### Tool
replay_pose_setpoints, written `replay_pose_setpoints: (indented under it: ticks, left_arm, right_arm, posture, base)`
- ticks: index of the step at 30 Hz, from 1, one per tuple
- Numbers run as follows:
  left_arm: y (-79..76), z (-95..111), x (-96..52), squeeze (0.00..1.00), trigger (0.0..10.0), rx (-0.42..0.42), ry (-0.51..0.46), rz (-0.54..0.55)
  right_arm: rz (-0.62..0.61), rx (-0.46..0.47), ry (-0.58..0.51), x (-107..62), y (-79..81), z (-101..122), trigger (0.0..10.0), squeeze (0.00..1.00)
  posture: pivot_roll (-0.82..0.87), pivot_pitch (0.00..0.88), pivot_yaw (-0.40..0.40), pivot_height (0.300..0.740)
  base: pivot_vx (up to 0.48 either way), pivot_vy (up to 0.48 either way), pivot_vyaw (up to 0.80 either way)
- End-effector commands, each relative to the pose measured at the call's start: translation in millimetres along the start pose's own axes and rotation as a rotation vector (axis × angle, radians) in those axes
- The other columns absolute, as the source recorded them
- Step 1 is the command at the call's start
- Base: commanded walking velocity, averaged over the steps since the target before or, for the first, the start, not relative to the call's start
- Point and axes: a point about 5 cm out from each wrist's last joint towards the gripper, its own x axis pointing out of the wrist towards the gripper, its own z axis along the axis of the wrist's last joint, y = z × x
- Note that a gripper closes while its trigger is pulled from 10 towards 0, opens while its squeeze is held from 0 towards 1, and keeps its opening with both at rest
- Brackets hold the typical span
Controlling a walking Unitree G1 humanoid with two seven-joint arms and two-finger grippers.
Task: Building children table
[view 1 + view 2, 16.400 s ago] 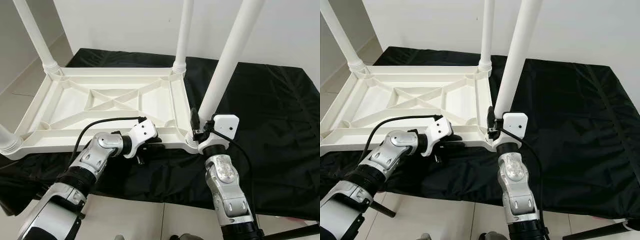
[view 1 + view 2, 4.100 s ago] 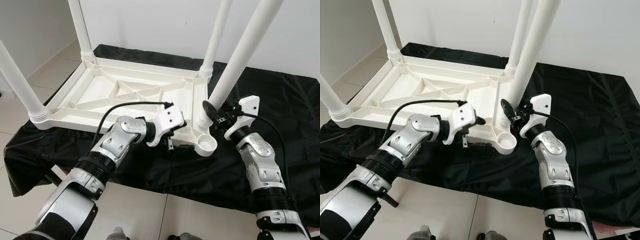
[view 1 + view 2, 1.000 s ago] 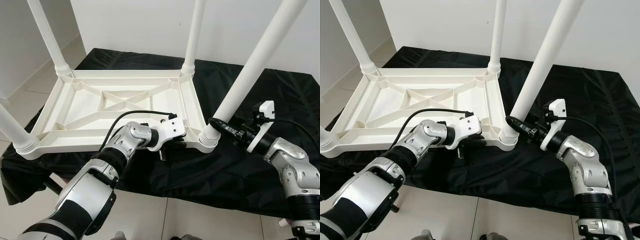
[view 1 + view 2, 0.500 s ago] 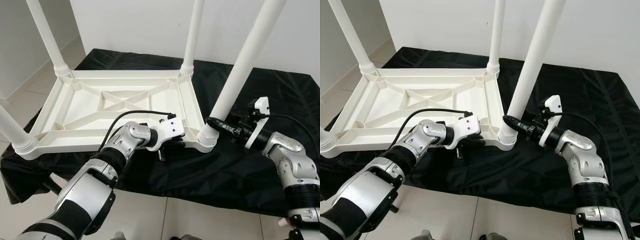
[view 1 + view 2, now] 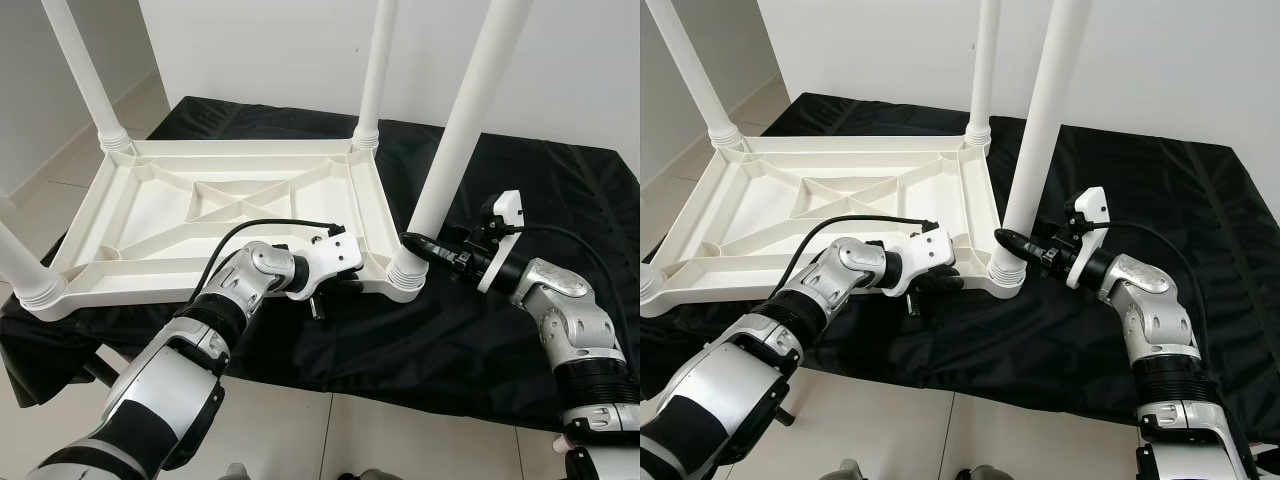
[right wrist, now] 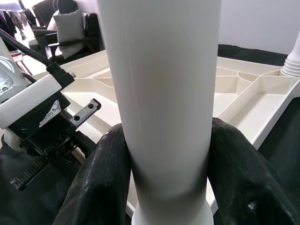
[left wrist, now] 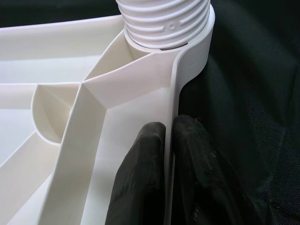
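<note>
A white children's table [image 5: 210, 215] lies upside down on a black cloth [image 5: 520, 300], its legs pointing up, filling the scene from 9 to 12 o'clock. The left gripper [image 7: 168, 140] pinches the table's near rim between its closed black fingers [image 7: 145, 159], just beside the near right corner socket. At 3 o'clock the right gripper [image 6: 166, 154] clasps the near right leg [image 5: 455, 130] low down, just above its ribbed base.
</note>
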Motion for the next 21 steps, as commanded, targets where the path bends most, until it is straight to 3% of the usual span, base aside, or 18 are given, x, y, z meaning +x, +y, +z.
replay_pose_setpoints:
  ticks: [1, 21]
  left_arm:
    - [2.7, -7.4, -6.1, 0.00, 10.0, -0.015, 0.027, 0.028]
    - [4.5, -3.0, -8.2, 0.00, 10.0, 0.002, 0.017, 0.029]
  right_arm:
    - [0.024, 0.054, 0.068, 1.6, 6.2, -20.5, 10.0, 0.00]
    - [-0.049, 0.056, 0.013, 3.7, 15.5, -26.5, 10.0, 0.00]
  posture:
    - [-0.07, 0.014, -0.019, 0.740]
    - [-0.06, 0.012, -0.020, 0.740]
  base:
    - [0.000, 0.000, 0.00]
    - [0.000, 0.000, 0.00]
